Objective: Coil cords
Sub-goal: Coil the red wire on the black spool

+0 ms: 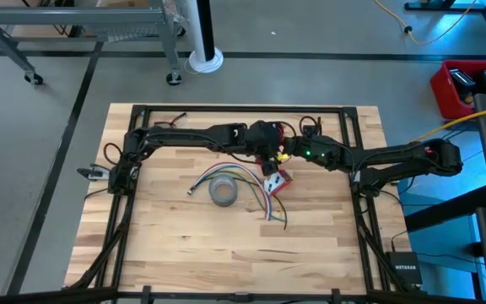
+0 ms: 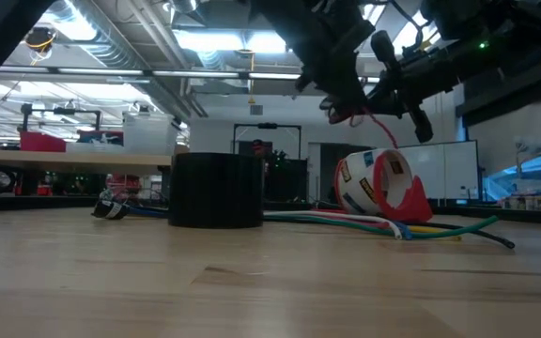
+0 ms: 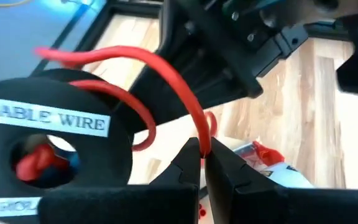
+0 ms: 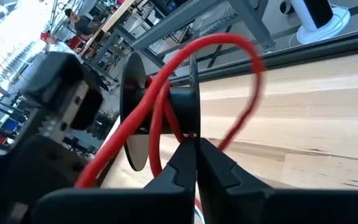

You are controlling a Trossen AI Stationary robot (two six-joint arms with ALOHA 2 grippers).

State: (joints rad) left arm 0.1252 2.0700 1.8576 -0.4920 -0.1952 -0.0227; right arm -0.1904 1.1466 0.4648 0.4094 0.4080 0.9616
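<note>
Fingers first, and starting on the left side: the left gripper (image 3: pixel 202 163) is clamped tight on the red wire (image 3: pixel 166 74), the strand running straight up out of its closed tips and arching over toward the black spool (image 3: pixel 48 155) labelled cable wire, which sits just beside those tips. Both arms meet above the middle of the table (image 1: pixel 184 245), well clear of the wood in the low view. Moving right, the right gripper (image 4: pixel 196 160) is shut too, its tips pinched on the rim of the spool's flange, with red turns already on the hub, a loose loop ballooning out past the flange. So the wire runs between the two grippers, spool axis roughly across the left fingers, and my read is the next wrap depends on the left arm carrying its strand around that hub. Down on the table lie a grey tape roll (image 1: pixel 224 191), a bundle of coloured cables (image 1: pixel 256 190) and a red tape dispenser (image 1: pixel 278 181)
</note>
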